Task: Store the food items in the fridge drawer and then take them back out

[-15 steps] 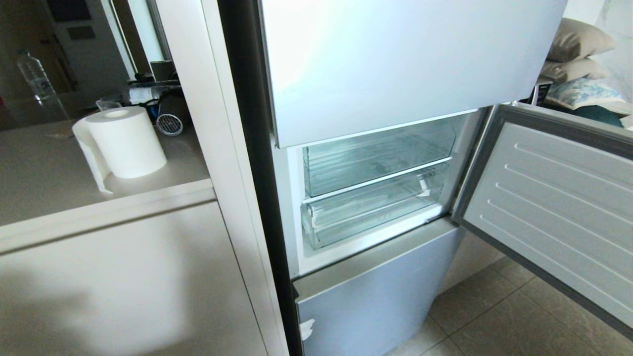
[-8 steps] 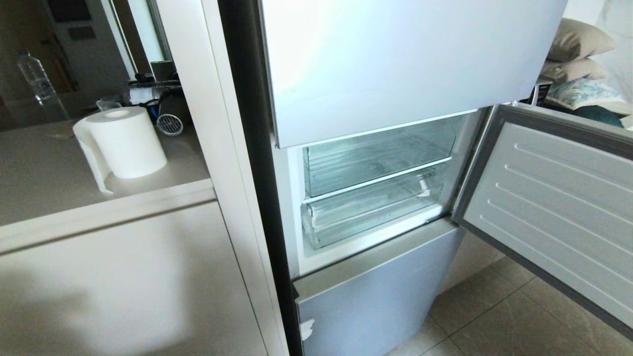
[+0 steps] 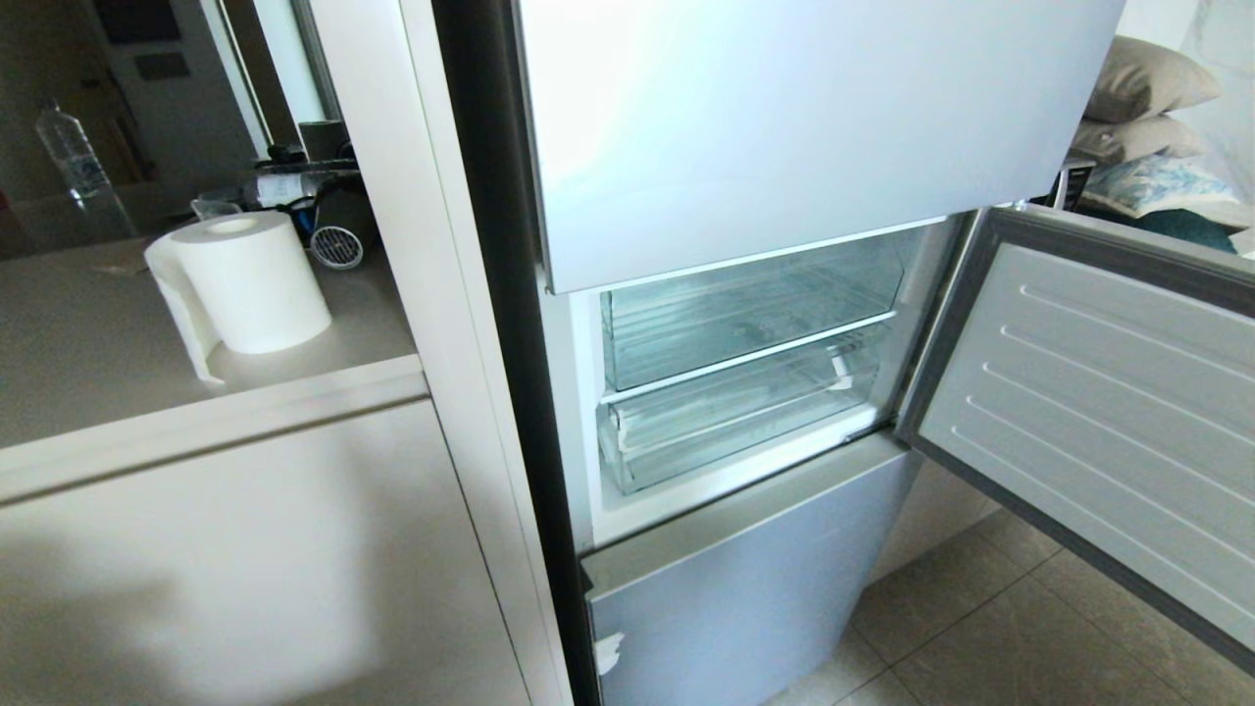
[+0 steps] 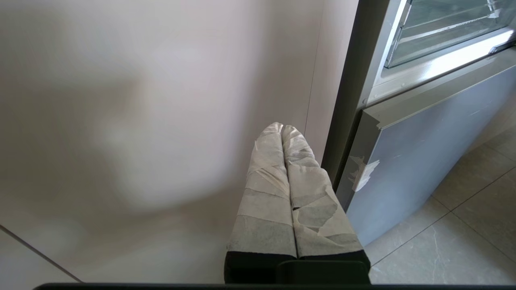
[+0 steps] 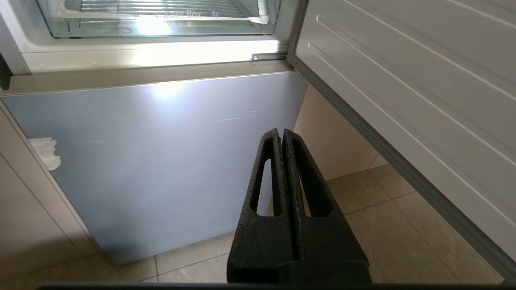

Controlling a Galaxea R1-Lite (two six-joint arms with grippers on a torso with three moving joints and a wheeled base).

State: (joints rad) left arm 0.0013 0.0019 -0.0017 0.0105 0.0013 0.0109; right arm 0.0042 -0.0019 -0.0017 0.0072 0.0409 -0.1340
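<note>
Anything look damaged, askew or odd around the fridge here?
Minor only: a torn white tape scrap clings to the closed lower door's left edge. The fridge drawer sits straight and looks empty.

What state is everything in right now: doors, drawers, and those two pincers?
Middle fridge door: swung open.
Upper door: closed.
Lower door: closed.
Fridge drawer: pushed in, no food visible.
Left pincer: shut, empty.
Right pincer: shut, empty.

Beige countertop (image 3: 118,343), left of frame: white paper towel roll (image 3: 245,282) upright on it, loose sheet hanging at its left. Clear plastic bottle (image 3: 74,157) and dark clutter (image 3: 314,211) at counter's far end, upper left. Tiled floor (image 3: 980,637), lower right.
</note>
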